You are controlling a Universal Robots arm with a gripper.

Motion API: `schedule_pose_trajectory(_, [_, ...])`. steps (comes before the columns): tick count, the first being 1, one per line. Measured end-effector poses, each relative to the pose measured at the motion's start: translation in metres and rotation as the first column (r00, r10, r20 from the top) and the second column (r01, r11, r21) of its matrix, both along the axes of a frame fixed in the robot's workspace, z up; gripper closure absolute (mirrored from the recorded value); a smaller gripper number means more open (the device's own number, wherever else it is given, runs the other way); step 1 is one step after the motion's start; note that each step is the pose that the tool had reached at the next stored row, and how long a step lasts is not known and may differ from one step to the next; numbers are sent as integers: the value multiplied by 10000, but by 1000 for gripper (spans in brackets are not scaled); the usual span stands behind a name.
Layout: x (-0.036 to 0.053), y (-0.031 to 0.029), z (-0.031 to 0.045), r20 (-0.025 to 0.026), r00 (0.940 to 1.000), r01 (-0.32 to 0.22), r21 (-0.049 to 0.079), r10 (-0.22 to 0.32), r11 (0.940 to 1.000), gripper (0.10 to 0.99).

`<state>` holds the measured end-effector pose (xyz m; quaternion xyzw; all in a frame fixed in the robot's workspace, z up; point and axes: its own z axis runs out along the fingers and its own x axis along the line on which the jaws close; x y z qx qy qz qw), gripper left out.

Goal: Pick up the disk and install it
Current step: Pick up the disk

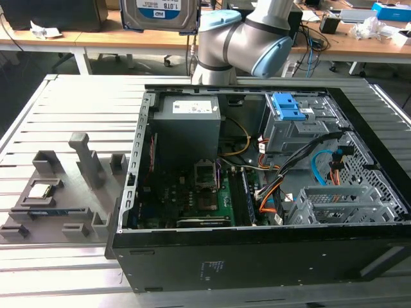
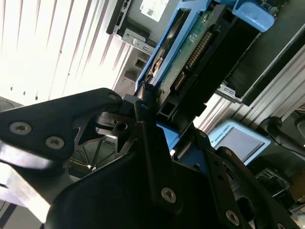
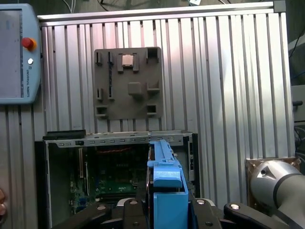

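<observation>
Pinching the disk [image 2: 190, 50], claw [image 2: 145, 98] seen in second wrist view; exterior view adds its label [image 1: 157, 9], PC case [image 1: 257, 260] lower down.

You see the disk [image 1: 157, 13] in silver-grey, with a white-and-blue label. Its carrier frame [image 3: 162, 157] is bright blue. The gripper [image 3: 163, 210] is black. The computer case [image 1: 257, 256] is black; its motherboard [image 1: 192, 199] is green. The table [image 1: 77, 102] is ribbed silver.
</observation>
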<state>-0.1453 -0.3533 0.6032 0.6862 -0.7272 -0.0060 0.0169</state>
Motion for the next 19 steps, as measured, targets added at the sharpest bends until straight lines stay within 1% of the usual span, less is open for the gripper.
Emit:
schedule_pose_trajectory(2, [68, 0, -4, 0, 10000, 0, 1, 0, 10000, 718])
schedule_pose_trajectory(4, [117, 0, -7, 1, 10000, 1, 1, -1, 10000, 718])
schedule_pose_trajectory(5, [171, 0, -9, 0, 10000, -1, 0, 1, 10000, 718])
schedule_pose_trajectory(7, [232, 0, -13, 0, 10000, 0, 1, 0, 10000, 718])
schedule_pose_trajectory(11, [402, 0, -23, 0, 10000, 2, 0, -2, 10000, 718])
schedule_pose_trajectory(13, [510, 0, -28, 0, 10000, 0, 0, 0, 10000, 718])
schedule_pose_trajectory(14, [549, 0, -31, 1, 10000, 1, 1, -1, 10000, 718])
schedule_pose_trajectory(18, [656, 0, -36, 0, 10000, 1, 1, -1, 10000, 718])
schedule_pose_trajectory(19, [705, 0, -38, 0, 10000, -1, 1, 1, 10000, 718])
